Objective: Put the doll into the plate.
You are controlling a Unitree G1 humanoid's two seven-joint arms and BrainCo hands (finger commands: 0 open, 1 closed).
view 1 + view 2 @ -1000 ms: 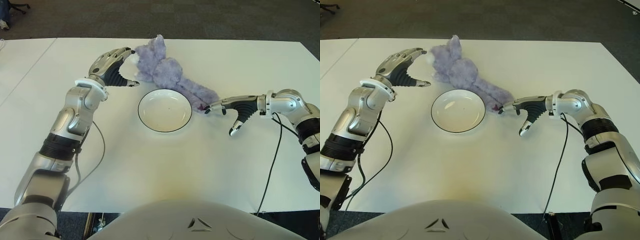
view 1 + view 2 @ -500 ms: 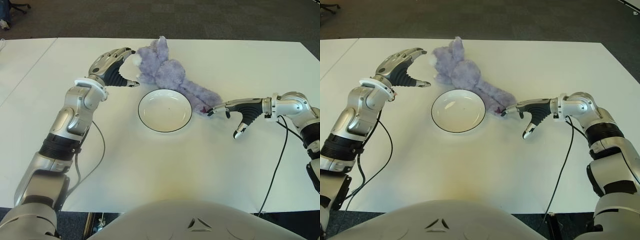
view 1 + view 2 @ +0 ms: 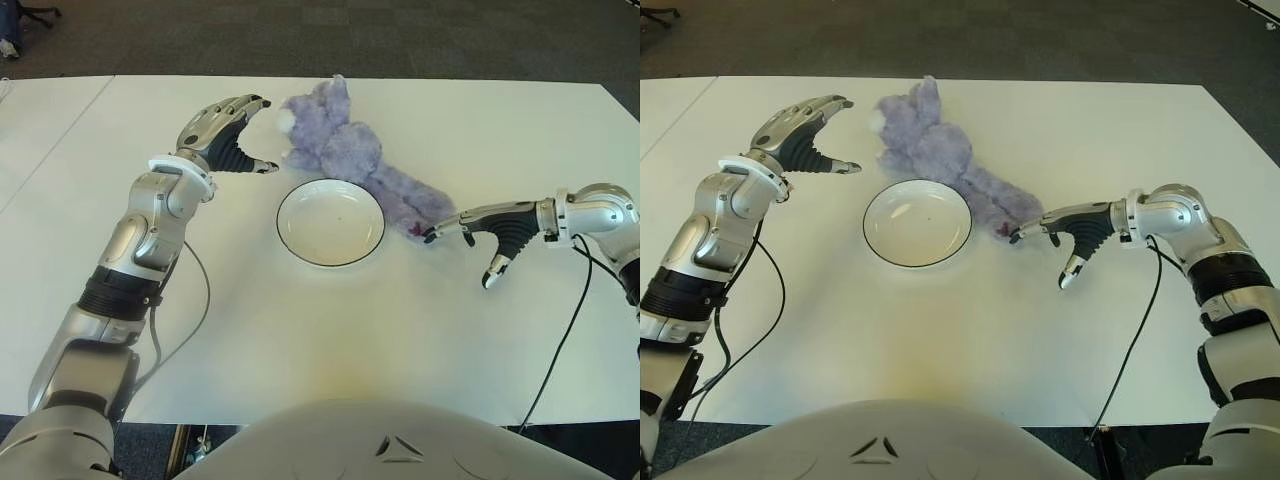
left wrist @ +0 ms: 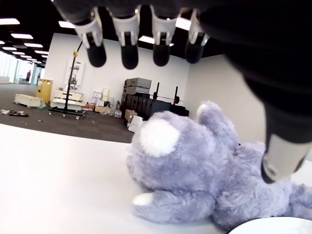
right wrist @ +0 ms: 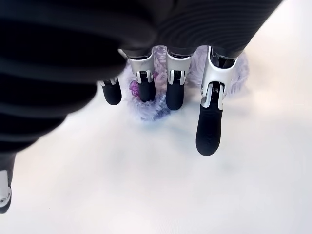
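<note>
White table [image 3: 330,330] fills most of the view, dark carpet [image 3: 400,40] beyond its far edge. Doll [image 3: 350,160], purple plush, lies on the table behind and to the right of the plate [image 3: 330,221], stretched diagonally: head end toward the far edge, tail end angling down past the plate's right rim. Its body runs close along the plate's far-right rim; whether it touches the rim cannot be told. The doll is not in the plate, whose white bowl with a dark rim line holds nothing. Left hand [image 3: 225,135] hovers just left of the doll's head, fingers [image 4: 129,51] spread and extended, holding nothing; a narrow gap separates them from the plush. Right hand [image 3: 1075,235] is low over the table at the doll's tail end, fingers [image 5: 173,92] straight and slightly apart, fingertips at or just short of the fur, gripping nothing. Open tabletop lies wide in front of the plate and to its left. The doll's head sits near the far table edge, with a strip of white still behind it. A cable [image 3: 555,350] trails from the right arm to the near edge.
</note>
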